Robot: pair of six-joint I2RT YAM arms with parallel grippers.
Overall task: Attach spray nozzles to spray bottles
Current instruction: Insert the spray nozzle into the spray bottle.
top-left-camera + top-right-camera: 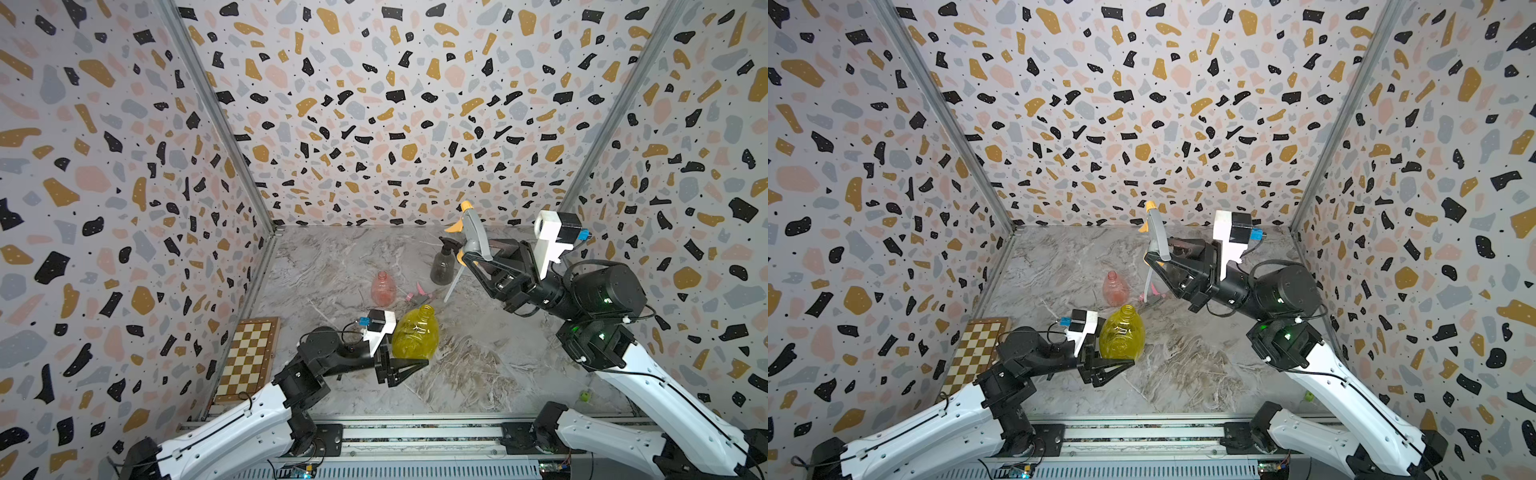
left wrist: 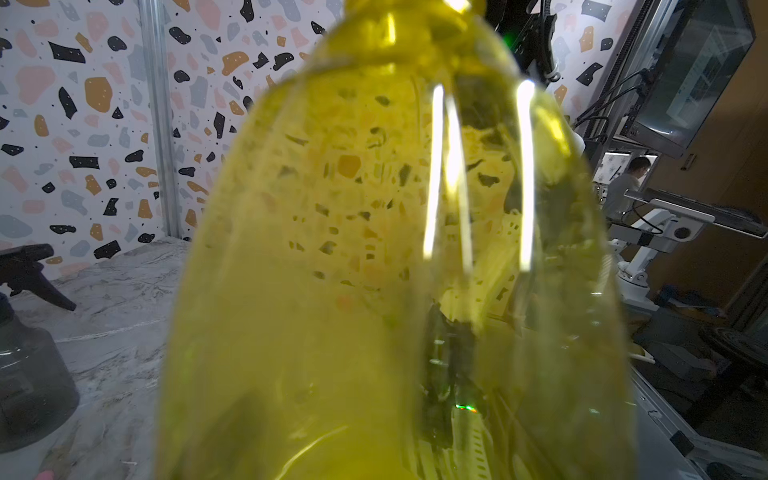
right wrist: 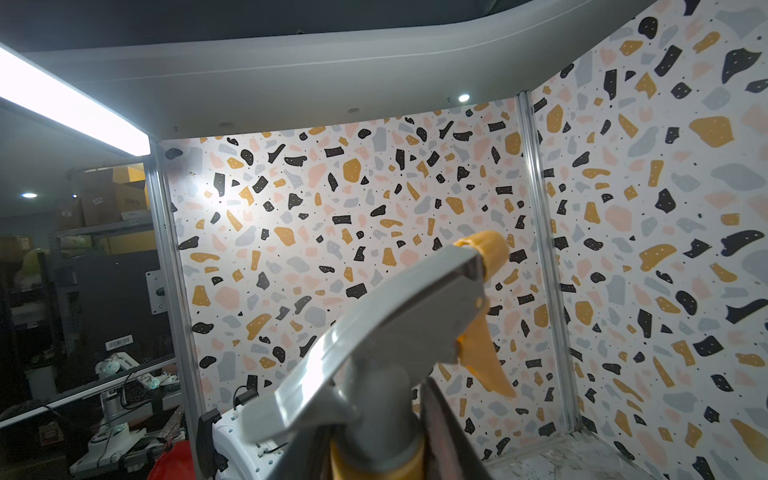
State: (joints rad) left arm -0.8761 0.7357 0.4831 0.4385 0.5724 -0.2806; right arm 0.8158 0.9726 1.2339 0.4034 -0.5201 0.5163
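**Q:** What is held by each end effector?

**A:** The left end effector (image 1: 415, 360) is closed low on the yellow bottle (image 1: 415, 332). The bottle is kept neck uppermost and uncapped near the front of the marbled worktop (image 1: 478, 374). Its base is raised clear of the worktop. The right end effector (image 1: 478, 259) is clamped narrowly on the neck of the grey nozzle (image 1: 473, 235) with the yellow-orange tip. The nozzle is raised above the far right of the worktop, and its dip tube (image 1: 453, 284) is slanted downward.

**Q:** Can any writing be read?

**A:** In the right wrist view, a barcode label (image 3: 119, 343) is seen on dark equipment outside the enclosure. Its characters are too small to be read.

**Q:** What is placed around, and what is blocked?

**A:** The dark-grey bottle (image 1: 442, 268) is stood just behind the held nozzle, with the black nozzle (image 1: 449, 243) fitted on it. In a top view it is largely covered by the right end effector (image 1: 1158, 259). The pink bottle (image 1: 383, 289) is stood uncapped between the arms, and the pink-and-grey nozzle (image 1: 417, 297) is laid just beside it. A chessboard (image 1: 249, 359) is laid by the left wall, and a small green object (image 1: 585, 396) is seen at the front right. The left wrist view is mostly filled by the yellow bottle.

**Q:** How many are counted?

**A:** Three bottles and three nozzles are counted. One nozzle is fitted, one is held and one is lying loose.
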